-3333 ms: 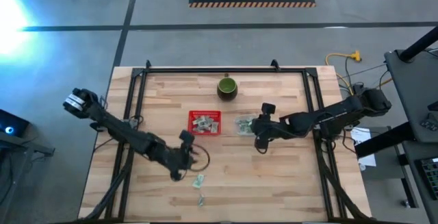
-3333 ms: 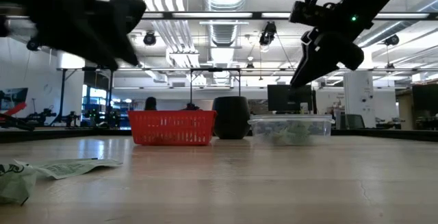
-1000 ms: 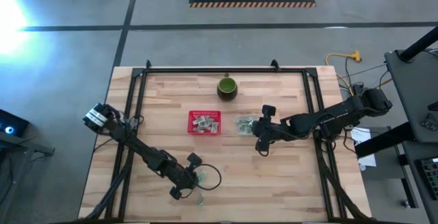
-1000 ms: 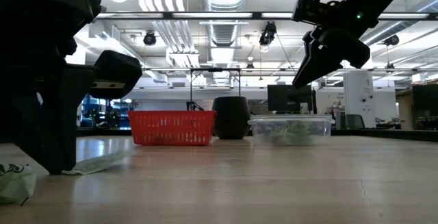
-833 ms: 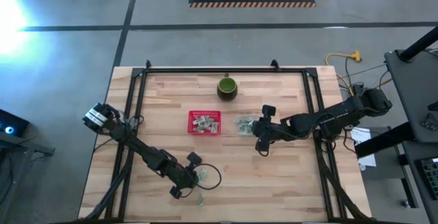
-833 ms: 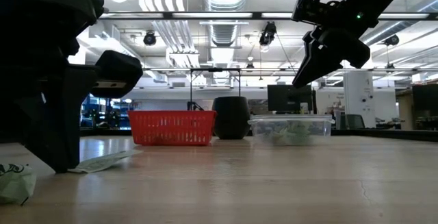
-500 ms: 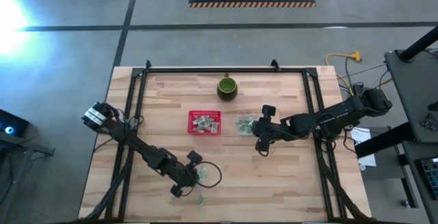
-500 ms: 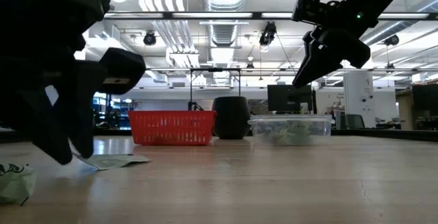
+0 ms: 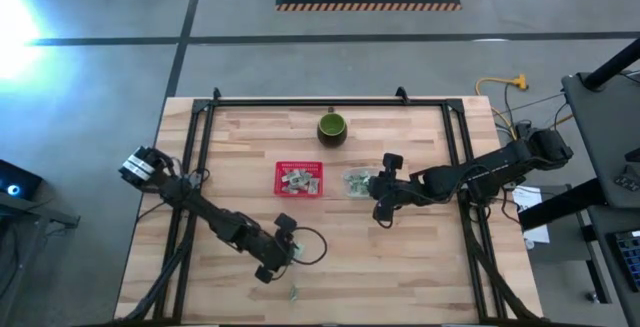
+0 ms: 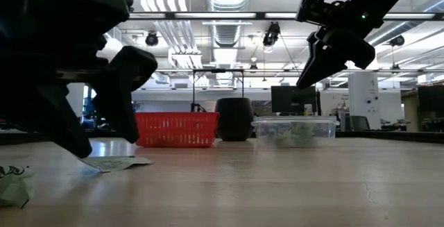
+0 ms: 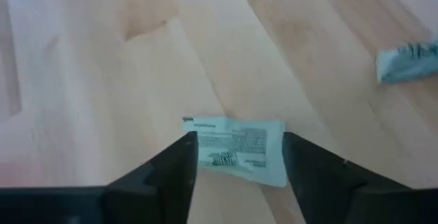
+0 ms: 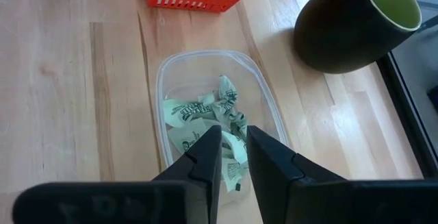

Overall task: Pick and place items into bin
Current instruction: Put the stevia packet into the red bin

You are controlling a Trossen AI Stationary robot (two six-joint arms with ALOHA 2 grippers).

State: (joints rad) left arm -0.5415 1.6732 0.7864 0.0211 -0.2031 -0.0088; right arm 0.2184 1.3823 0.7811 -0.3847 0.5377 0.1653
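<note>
We have the left gripper (image 11: pixel 239 157) about half open, straddling a flat pale green-and-white wrapped packet (image 11: pixel 237 150) near the wooden table's (image 9: pixel 420 267) front edge, ready to pinch it for the red mesh basket (image 9: pixel 299 179), while the right gripper (image 12: pixel 230 154), nearly closed and empty, waits above the clear plastic tub (image 12: pixel 174 73).

I see two dark, matte-black jointed arms. My left arm (image 9: pixel 200 212) ends at its base in a pale grey-and-black block, and a thin black cable loops beside its wrist. My right arm (image 9: pixel 470 174) carries small green lights. Each gripper's fingers (image 11: pixel 171 176) are flat, black, wedge-shaped plastic.
</note>
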